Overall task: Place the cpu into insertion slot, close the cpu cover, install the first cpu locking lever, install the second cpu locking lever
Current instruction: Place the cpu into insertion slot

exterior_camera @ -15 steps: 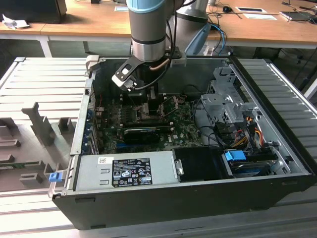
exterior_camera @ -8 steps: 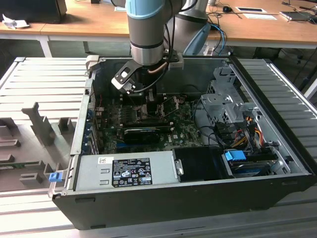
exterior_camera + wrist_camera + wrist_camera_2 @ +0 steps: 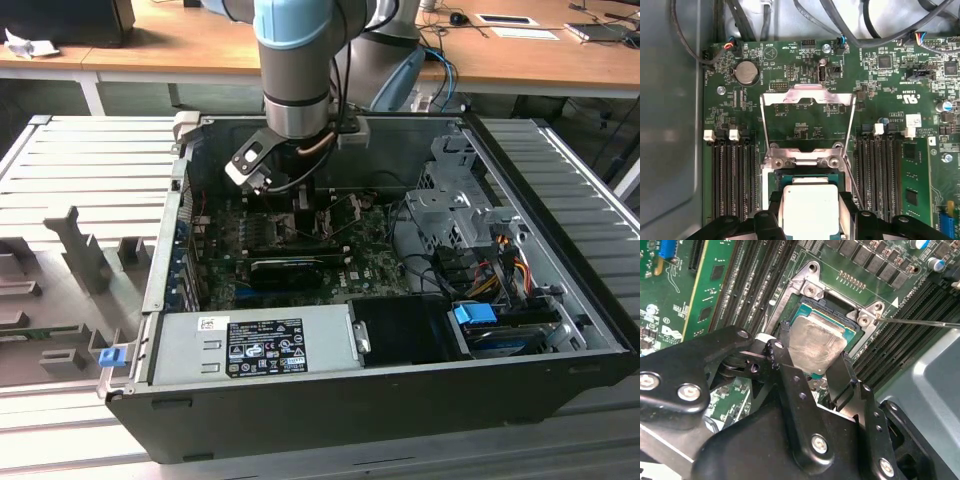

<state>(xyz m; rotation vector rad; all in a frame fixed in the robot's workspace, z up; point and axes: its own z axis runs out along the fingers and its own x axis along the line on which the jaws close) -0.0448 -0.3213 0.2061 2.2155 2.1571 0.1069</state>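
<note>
In the exterior view your gripper [image 3: 300, 205] hangs inside the case [image 3: 300, 405] beyond the power supply [image 3: 185, 345] with its black printed label [image 3: 265, 346]; in the second wrist view its fingers [image 3: 840, 374] clasp the cpu [image 3: 816, 342] from two sides over the socket [image 3: 837, 304]; in the first wrist view the cpu cover [image 3: 807, 95] lies swung open.

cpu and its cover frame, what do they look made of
cpu: the top looks like metal, probably a plated heat spreader. It is pale silvery-grey and matt, with faint smears and soft glare.
cpu cover: looks like thin stamped sheet steel. It is bare and silvery, with bright highlights along its bent edges and cut-outs.
</note>
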